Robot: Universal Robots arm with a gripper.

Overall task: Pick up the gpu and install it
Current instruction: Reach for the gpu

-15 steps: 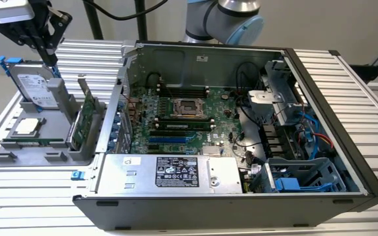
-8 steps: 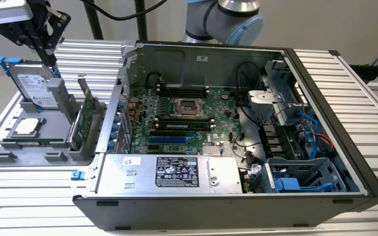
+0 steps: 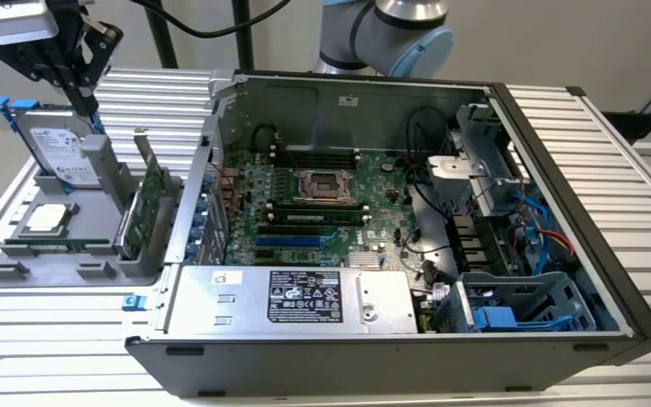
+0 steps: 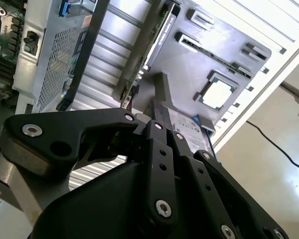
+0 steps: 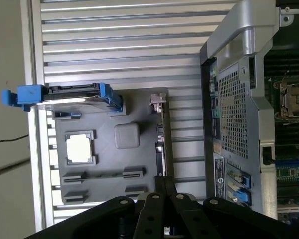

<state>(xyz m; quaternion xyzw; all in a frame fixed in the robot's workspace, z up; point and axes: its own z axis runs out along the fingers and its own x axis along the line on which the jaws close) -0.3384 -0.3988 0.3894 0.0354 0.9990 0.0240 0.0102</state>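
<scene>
Pincer, closed narrow and empty, hangs over the gray tray near the hard drive and upright gpu.

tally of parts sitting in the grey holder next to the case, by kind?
On the grey holder:
gpu, standing on edge: 1
hard drive in its blue frame: 1
processor chip: 1
memory stick, narrow green strip: 1
Total: 4
</scene>
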